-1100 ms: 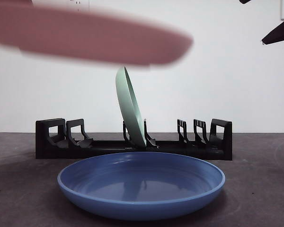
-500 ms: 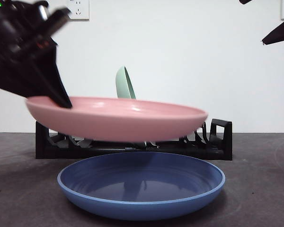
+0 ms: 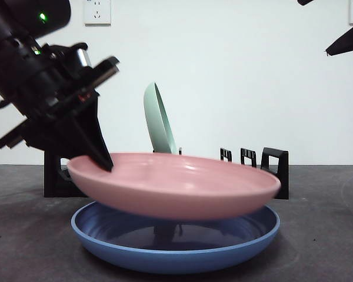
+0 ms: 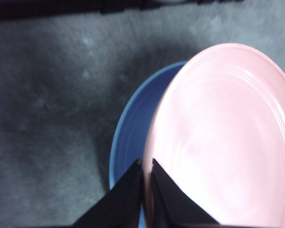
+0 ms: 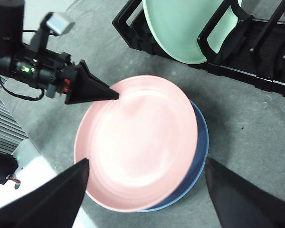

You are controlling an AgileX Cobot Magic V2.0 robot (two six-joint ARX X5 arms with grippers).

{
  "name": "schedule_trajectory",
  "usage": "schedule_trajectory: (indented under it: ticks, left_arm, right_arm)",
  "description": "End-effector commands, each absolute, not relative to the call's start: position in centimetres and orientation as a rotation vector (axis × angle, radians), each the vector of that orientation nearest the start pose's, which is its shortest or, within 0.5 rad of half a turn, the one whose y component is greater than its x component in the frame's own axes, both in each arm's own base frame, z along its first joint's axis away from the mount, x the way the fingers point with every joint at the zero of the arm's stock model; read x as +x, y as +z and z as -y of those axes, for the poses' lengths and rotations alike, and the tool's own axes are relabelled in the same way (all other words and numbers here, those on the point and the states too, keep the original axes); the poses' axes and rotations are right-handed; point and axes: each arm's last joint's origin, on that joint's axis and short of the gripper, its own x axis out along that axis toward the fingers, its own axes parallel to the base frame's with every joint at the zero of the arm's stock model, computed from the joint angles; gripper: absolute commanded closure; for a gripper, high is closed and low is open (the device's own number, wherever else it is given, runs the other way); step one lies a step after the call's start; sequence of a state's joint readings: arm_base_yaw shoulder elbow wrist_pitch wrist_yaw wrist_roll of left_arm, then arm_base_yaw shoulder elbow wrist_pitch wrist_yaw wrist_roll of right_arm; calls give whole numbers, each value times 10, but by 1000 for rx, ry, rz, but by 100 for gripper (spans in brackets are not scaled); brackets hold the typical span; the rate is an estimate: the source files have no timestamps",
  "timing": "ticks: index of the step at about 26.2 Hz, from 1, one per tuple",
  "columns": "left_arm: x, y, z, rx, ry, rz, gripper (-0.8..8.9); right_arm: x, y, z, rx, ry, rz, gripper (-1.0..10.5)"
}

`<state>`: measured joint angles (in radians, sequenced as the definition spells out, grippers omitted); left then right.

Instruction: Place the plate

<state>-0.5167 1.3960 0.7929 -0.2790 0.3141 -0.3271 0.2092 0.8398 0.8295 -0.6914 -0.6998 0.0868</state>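
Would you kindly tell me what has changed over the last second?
The left gripper, shut on the pink plate, has carried it down from high up to just over the blue plate. The blue plate, green plate and rack stayed put; the right gripper waits open.

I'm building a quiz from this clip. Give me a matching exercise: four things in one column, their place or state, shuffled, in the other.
Column one:
1. pink plate
2. blue plate
3. green plate
4. right tool

Column two:
A. standing on edge in the black rack
B. open, holding nothing
C. lying flat on the table
D. gripped at its rim by the left tool

Pairs: 1-D, 2-C, 3-A, 4-B
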Motion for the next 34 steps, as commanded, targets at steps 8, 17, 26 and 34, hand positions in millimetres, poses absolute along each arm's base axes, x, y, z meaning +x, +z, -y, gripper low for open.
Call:
schedule_trajectory:
  ticks: [8, 17, 26, 34]
  left_arm:
    - [235, 192, 151, -189, -633, -1031, 799]
    - [235, 192, 151, -189, -633, -1031, 784]
    - [236, 194, 151, -189, -635, -1023, 564]
    - [236, 200, 151, -183, -622, -1067, 460]
  right_arm:
    - [153, 301, -52, 259, 841, -738, 563]
    - [153, 301, -52, 259, 841, -738, 563]
    - [153, 301, -52, 259, 842, -739, 563]
    - [153, 301, -52, 259, 841, -740, 563]
